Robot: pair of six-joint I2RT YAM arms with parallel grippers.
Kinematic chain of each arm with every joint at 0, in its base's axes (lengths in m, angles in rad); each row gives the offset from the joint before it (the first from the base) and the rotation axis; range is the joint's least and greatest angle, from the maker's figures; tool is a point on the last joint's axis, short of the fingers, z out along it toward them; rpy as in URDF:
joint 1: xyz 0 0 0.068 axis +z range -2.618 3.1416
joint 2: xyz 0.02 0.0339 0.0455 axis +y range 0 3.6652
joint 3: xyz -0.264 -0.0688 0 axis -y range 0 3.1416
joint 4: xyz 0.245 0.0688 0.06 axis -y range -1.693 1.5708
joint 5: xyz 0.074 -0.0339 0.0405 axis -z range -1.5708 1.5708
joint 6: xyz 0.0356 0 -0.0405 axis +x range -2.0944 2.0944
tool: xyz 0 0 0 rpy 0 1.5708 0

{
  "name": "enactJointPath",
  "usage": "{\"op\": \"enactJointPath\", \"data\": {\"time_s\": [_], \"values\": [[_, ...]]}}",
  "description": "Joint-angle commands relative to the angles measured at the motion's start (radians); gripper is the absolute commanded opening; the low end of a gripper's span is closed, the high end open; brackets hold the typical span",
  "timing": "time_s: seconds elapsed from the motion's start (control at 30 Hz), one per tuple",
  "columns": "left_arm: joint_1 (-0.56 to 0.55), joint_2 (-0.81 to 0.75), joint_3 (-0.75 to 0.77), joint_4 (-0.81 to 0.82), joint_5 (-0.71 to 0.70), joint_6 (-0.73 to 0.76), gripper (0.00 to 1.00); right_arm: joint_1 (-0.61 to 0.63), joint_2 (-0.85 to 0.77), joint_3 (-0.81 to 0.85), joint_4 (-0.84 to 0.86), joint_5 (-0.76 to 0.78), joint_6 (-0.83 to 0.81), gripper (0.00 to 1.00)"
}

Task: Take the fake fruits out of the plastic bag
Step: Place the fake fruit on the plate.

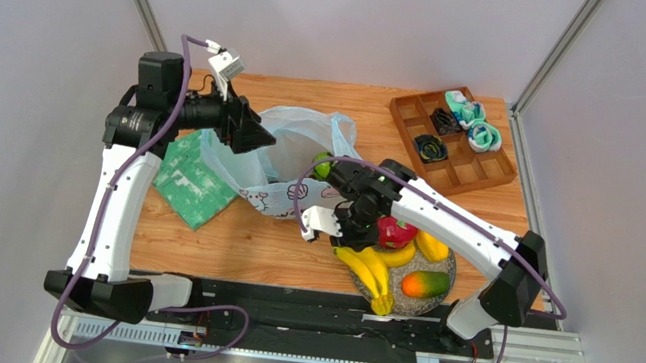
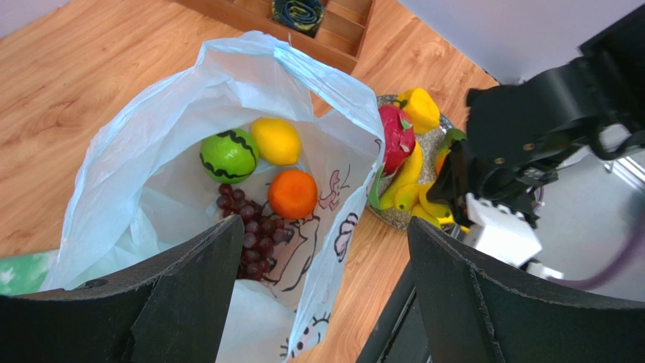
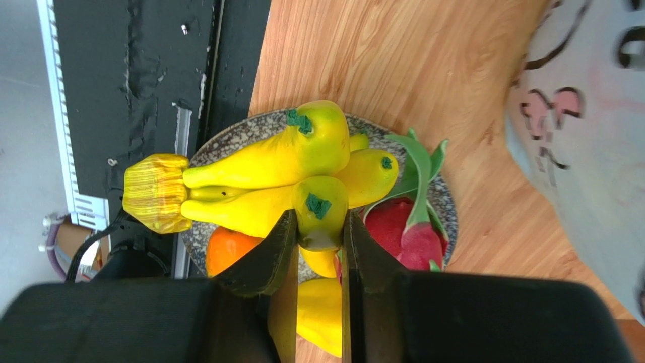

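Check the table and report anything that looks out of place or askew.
The bananas overhang the plate, with their stalk end jutting past its near rim. The green cloth lies crooked on the table, partly under the plastic bag. Nothing looks spilled or broken.

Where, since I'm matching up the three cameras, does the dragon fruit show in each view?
Top external: dragon fruit right of centre, on the speckled plate.
Left wrist: dragon fruit upper right of centre, just beyond the plastic bag.
Right wrist: dragon fruit lower right of centre, at the plate's right side.
Shared landmark: the banana bunch lying beside it on that plate.
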State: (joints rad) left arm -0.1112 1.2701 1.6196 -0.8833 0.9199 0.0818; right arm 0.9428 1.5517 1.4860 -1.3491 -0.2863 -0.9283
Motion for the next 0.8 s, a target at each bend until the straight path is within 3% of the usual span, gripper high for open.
{"op": "enactJointPath", "data": {"time_s": [0.0,0.23,0.33,0.47,0.5,0.57,0.77], "values": [[0.001,-0.067,-0.024,0.0,-0.003,0.042,0.87,0.01,0.054,-0.024,-0.317,0.09,-0.015,0.0],[0.001,-0.078,-0.043,-0.008,-0.003,0.046,0.88,0.043,0.125,-0.041,-0.317,0.208,-0.011,0.02],[0.001,-0.069,-0.033,-0.008,0.008,0.039,0.88,0.054,0.156,-0.043,-0.318,0.213,0.008,0.08],[0.001,-0.054,-0.027,-0.008,0.02,0.035,0.88,0.056,0.148,-0.038,-0.314,0.21,0.003,0.3],[0.001,-0.051,-0.026,-0.008,0.026,0.035,0.88,0.056,0.145,-0.036,-0.314,0.211,0.006,0.49],[0.001,-0.041,-0.023,-0.008,0.034,0.03,0.87,0.056,0.13,-0.023,-0.312,0.207,0.012,0.65],[0.001,-0.028,-0.013,-0.002,0.054,0.018,0.88,0.056,0.029,0.053,-0.279,0.159,0.039,0.79]]}}
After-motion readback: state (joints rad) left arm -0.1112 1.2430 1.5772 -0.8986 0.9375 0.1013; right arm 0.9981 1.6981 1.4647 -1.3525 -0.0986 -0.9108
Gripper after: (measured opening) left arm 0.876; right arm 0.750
